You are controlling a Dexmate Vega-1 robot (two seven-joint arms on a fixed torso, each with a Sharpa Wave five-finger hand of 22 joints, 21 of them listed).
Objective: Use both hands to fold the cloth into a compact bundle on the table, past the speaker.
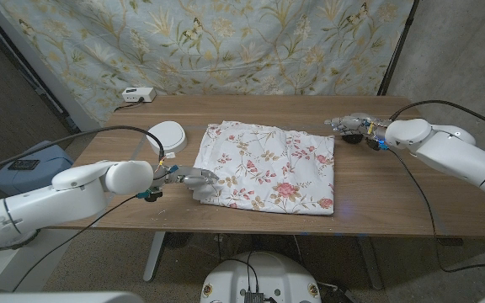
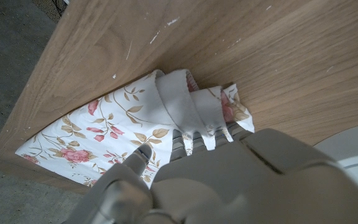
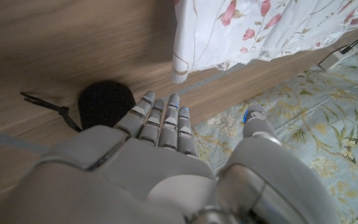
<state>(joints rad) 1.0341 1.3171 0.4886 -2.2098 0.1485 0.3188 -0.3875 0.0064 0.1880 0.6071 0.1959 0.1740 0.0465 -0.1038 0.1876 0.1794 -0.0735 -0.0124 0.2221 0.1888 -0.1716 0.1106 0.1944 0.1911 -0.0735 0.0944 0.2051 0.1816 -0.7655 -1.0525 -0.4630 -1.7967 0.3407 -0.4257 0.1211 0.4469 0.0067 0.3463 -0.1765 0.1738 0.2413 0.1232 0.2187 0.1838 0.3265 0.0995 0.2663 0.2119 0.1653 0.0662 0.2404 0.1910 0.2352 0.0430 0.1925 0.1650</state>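
Note:
A white cloth point(image 1: 268, 164) printed with red flowers lies spread over the middle of the table. My left hand point(image 1: 194, 181) is at its near left corner. In the left wrist view that corner of the cloth point(image 2: 166, 106) is lifted and draped over the fingers of my left hand point(image 2: 229, 180), and the thumb lies on the fabric. My right hand point(image 1: 352, 124) hovers off the cloth's far right corner, fingers straight and holding nothing. A small black round speaker point(image 3: 106, 102) sits under my right hand point(image 3: 160, 162), beside the cloth's edge point(image 3: 185, 65).
A white round dish point(image 1: 168, 137) sits on the table left of the cloth, close to my left hand. A small white box point(image 1: 138, 95) stands at the far left corner. Bare wooden table point(image 1: 386, 185) stretches right of the cloth. A floral curtain hangs behind.

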